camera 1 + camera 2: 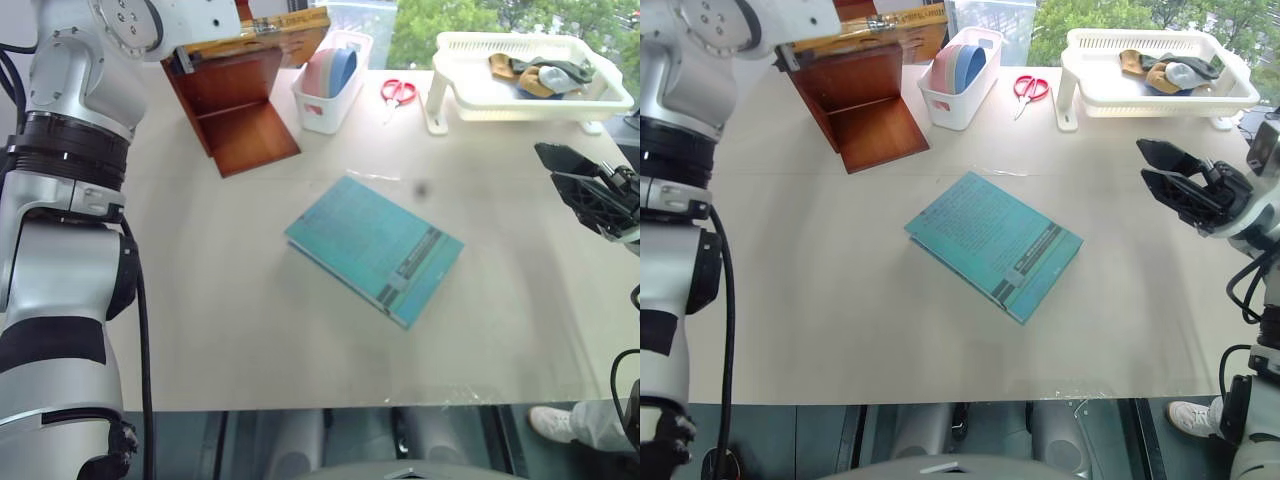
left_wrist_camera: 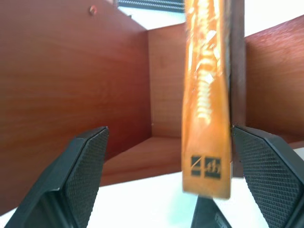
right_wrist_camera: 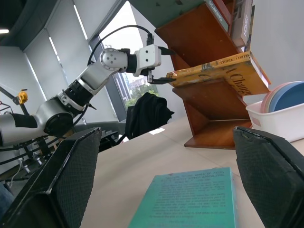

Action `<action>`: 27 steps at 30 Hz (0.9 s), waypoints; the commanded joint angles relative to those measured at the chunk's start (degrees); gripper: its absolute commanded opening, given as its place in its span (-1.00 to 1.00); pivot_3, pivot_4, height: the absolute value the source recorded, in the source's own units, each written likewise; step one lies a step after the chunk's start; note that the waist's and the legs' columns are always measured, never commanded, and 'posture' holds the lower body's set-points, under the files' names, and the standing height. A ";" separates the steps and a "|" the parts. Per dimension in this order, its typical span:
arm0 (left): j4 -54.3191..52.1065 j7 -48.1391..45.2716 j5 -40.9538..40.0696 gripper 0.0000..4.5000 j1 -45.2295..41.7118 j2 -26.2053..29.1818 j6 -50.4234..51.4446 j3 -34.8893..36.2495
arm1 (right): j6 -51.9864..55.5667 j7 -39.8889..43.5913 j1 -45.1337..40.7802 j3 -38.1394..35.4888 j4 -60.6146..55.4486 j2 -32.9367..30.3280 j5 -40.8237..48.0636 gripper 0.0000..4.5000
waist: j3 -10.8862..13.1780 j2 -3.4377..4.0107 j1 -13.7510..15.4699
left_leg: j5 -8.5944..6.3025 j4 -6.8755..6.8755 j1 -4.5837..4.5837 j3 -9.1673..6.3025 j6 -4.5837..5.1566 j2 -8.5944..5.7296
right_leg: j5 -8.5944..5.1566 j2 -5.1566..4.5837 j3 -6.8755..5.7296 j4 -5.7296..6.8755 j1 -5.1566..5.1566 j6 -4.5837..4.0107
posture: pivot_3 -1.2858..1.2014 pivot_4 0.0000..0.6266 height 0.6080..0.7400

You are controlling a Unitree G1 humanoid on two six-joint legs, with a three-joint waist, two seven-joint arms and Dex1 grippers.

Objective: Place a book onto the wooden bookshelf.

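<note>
Pale tabletop (image 1: pixel 250 330) spreads before us, with green trees beyond the window at the far edge. At the far left of it stands the wooden bookshelf (image 1: pixel 240 110), reddish brown with stepped tiers. On one of its upper tiers lies the book (image 3: pixel 223 71), yellow-orange and glossy, flat on the board with its spine end jutting out toward us. Our left gripper (image 2: pixel 161 180) sits right at that end with its two black fingers spread wide; the spine stands between them, and one finger seems to be just beside or barely touching it, though we cannot be sure from this close. Seen from our other wrist, the left gripper's tips meet the book's near end at the shelf.

Our right gripper (image 1: pixel 1180 185) hovers above the right side of the table, fingers apart and holding nothing.

In the middle of the table lies a teal book (image 1: pixel 375 247), flat and turned at an angle. Behind it we see a small white bin (image 1: pixel 330 105) holding pink and blue plates, red scissors (image 1: pixel 398 92), and a raised white tray (image 1: pixel 520 100) with crumpled cloths.
</note>
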 commanded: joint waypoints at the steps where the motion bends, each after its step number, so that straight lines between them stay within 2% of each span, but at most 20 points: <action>1: -6.23 -1.52 -0.37 0.96 2.00 2.42 2.01 3.14 | -0.05 -0.06 -1.42 -1.78 -1.76 -0.55 1.30 1.00 | 0.00 0.00 0.00 | 0.00 0.00 0.00 -0.01 0.00 0.00 | 0.00 0.00 0.00 0.00 0.00 0.00 | 0.03 -0.52 1.00; 14: -24.81 -4.08 -4.27 0.96 13.72 2.13 8.00 8.99 | -1.20 -0.05 -5.21 -2.49 1.96 -0.58 0.91 1.00 | -0.01 0.01 0.17 | 0.00 0.19 0.00 -0.05 0.00 0.02 | 0.00 0.01 -0.06 0.15 0.03 0.00 | 0.03 -0.52 1.00; 23: -45.44 -9.90 -4.67 0.96 23.00 2.44 18.97 12.11 | -4.27 1.26 -5.46 -2.60 5.06 -1.70 -1.79 1.00 | -0.02 0.02 0.12 | 0.00 0.24 0.00 -0.05 0.00 0.02 | 0.00 0.01 -0.02 0.18 0.04 0.00 | 0.03 -0.52 1.00; 27: -52.95 -12.40 -5.32 0.96 30.94 2.57 26.34 14.30 | -5.67 0.91 -5.17 -3.90 6.40 -3.07 -2.85 1.00 | -0.03 0.05 0.02 | -0.01 0.30 0.01 -0.05 0.01 0.03 | 0.00 0.02 0.00 0.24 0.03 0.00 | 0.03 -0.52 1.00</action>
